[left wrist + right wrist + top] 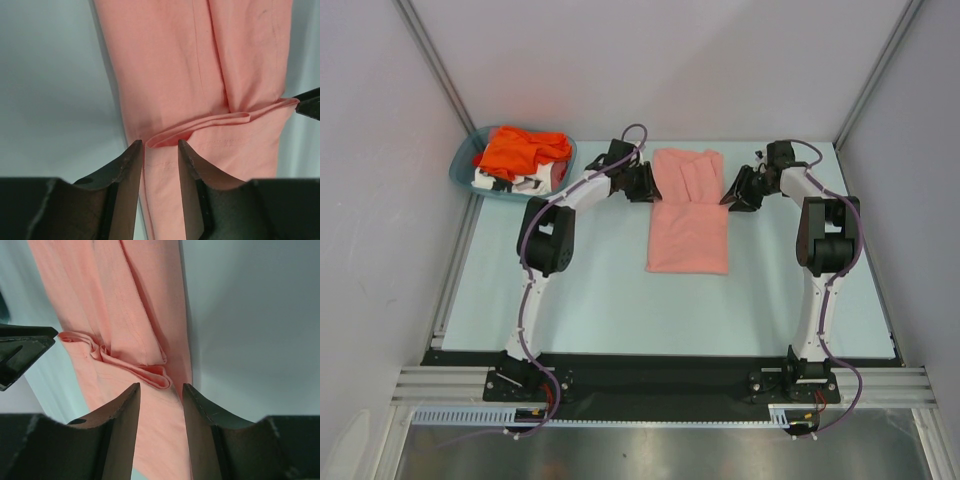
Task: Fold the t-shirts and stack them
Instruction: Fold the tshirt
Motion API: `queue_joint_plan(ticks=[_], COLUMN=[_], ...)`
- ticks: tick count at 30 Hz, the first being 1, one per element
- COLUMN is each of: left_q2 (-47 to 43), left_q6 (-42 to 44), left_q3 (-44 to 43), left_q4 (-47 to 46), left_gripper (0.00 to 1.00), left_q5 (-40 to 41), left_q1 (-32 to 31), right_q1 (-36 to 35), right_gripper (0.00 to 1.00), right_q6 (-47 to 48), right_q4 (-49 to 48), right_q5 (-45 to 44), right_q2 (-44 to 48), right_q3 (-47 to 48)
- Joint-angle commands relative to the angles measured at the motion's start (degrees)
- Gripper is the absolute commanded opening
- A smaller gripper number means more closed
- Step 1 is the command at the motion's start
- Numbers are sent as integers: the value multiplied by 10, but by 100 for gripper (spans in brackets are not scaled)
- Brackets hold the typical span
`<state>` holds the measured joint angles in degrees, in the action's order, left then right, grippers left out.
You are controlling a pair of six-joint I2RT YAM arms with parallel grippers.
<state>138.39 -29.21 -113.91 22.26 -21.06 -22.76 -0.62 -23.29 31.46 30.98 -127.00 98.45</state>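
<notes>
- Salmon-pink t-shirt (688,225) lies at the centre of the tabletop (570,300), folded lengthwise into a narrow strip running near to far.
- Its near part lies flat. The far part shows lengthwise creases where the sides are turned in.
- A raised crosswise ridge (220,120) of bunched cloth runs across the strip from its left edge to its right edge, in the far half.
- Left end effector (648,185) sits at the strip's left edge, at the left end of that ridge.
- Left wrist view: fingers (127,175) point down and stand part-way apart. One is at the outer edge of the cloth, the other on top of it, with the ridge end between the tips.
- Right end effector (728,198) sits at the strip's right edge, opposite the left one, at the other end of the ridge.
- Right wrist view: its jaws are likewise part-way apart, with a rolled lobe of pink cloth just between the tips.
- Cannot tell, for either side, whether the pads actually bite the cloth or only straddle it. The contact itself is hidden behind the fingers.
- Teal basket (461,170) stands at the far left corner, well apart from the pink shirt.
- Bright orange t-shirt (520,150) is heaped in the basket, on top.
- White t-shirt with black print (510,182) is bundled under it on the basket's near side.
</notes>
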Motion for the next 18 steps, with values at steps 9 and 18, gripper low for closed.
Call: queue_joint_plan(ticks=[9,18], left_q2=[23,17], left_q6=[11,6], left_q3=[-38,-43], left_q4=[9,11], left_gripper=[37,18], left_q5=[0,3], left_q1=[-4,-4], right_q1=[2,0], right_gripper=[44,41], right_q6=[-3,-1], right_q4=[-10,-6], right_q5=[18,24], right_q2=[-12,-21], right_q3=[31,44])
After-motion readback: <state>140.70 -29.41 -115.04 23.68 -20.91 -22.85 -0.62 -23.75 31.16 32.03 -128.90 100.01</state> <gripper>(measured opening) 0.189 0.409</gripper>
